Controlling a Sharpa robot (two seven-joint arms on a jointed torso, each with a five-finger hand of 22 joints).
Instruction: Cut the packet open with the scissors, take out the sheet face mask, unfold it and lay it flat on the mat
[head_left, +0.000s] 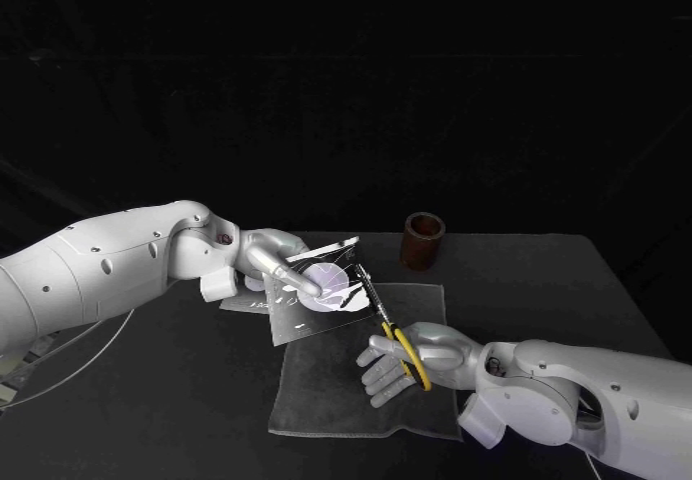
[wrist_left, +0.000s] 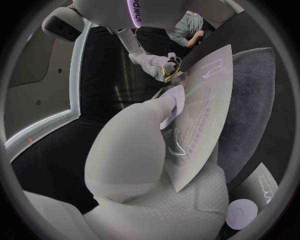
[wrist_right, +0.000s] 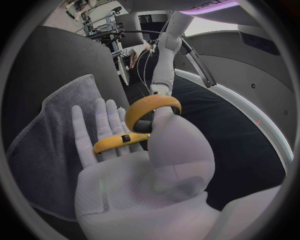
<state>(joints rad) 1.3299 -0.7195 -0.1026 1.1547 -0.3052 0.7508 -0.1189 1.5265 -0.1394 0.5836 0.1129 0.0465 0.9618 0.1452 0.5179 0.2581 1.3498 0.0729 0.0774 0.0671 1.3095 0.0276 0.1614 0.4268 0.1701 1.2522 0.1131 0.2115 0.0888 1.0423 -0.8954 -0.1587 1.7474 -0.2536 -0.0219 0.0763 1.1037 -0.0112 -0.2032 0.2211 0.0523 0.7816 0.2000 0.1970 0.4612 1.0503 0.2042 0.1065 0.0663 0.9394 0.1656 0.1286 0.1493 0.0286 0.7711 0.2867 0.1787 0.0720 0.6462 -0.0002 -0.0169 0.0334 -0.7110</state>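
Above the grey cloth mat, the left hand grips the flat silvery foil packet, and the right hand, holding the yellow-handled scissors, should shear only a narrow strip off its edge.

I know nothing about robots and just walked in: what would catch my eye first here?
The left robot hand holds a shiny packet up over a grey mat in the middle of the table. From the right, the right robot hand reaches yellow-handled scissors up to the packet's edge. A brown cup stands at the back.
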